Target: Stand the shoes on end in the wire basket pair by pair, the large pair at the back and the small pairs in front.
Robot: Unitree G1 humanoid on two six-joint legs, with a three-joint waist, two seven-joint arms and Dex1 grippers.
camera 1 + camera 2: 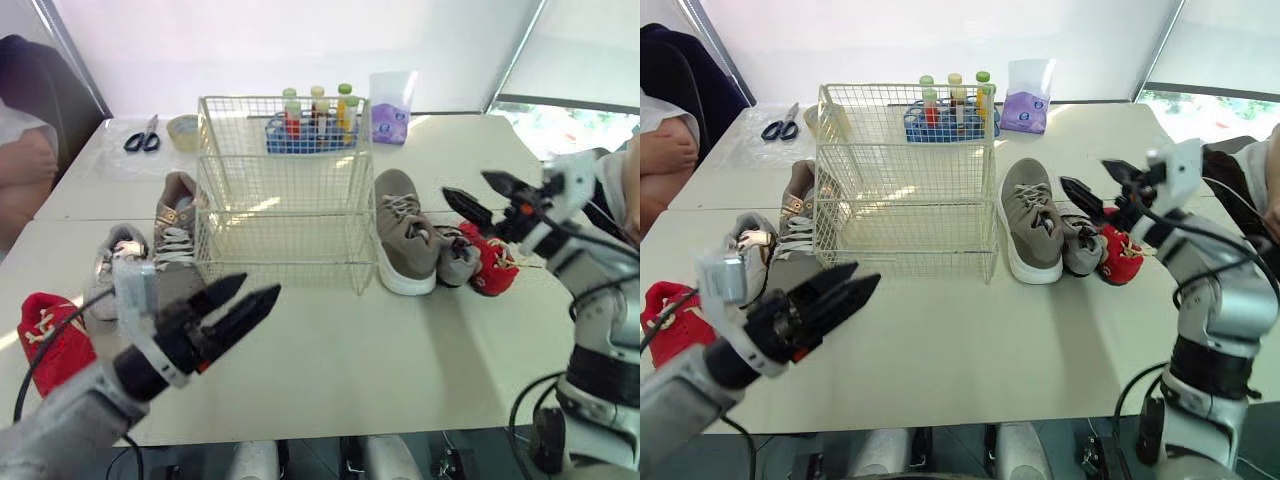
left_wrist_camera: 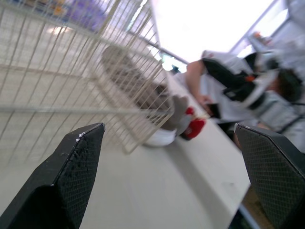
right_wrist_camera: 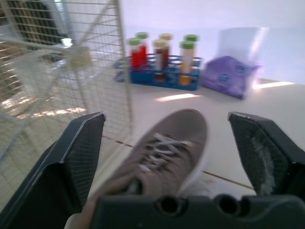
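Observation:
The white wire basket [image 1: 285,190] stands empty mid-table. Right of it lie a large taupe shoe [image 1: 400,230], a small grey shoe [image 1: 457,255] and a small red shoe [image 1: 492,262]. Left of it lie the other large taupe shoe [image 1: 176,215], a small grey shoe [image 1: 112,265] and a red shoe [image 1: 55,335]. My left gripper [image 1: 255,288] hovers open in front of the basket's near-left corner, holding nothing. My right gripper [image 1: 467,185] is open above the small shoes on the right; its wrist view looks down on the large taupe shoe [image 3: 164,152].
Behind the basket stand a blue rack of bottles [image 1: 312,125] and a purple pouch [image 1: 390,110]. Scissors [image 1: 143,137] and a tape roll [image 1: 183,130] lie at the back left. A person [image 1: 25,160] sits at the left edge. Bare table [image 1: 350,360] lies in front of the basket.

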